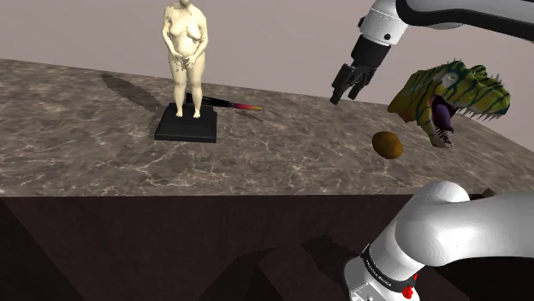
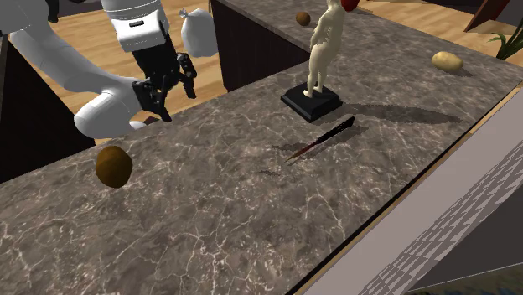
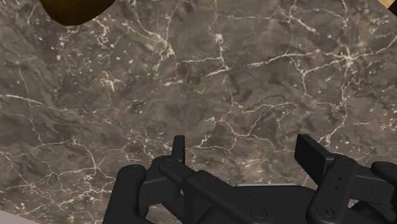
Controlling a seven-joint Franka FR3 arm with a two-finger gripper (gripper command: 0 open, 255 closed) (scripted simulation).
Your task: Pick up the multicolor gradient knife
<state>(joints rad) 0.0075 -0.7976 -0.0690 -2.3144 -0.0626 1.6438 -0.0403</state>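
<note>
One black gripper (image 2: 176,102) hangs spread and empty, well apart from the knife (image 2: 323,139).

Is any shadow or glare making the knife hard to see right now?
Shoulder view: no glare; the statue casts its shadow away from the knife, which is lit. Second exterior view: the dark knife lies just beside that shadow, low contrast against the countertop. Wrist view: even light, no glare.
</note>
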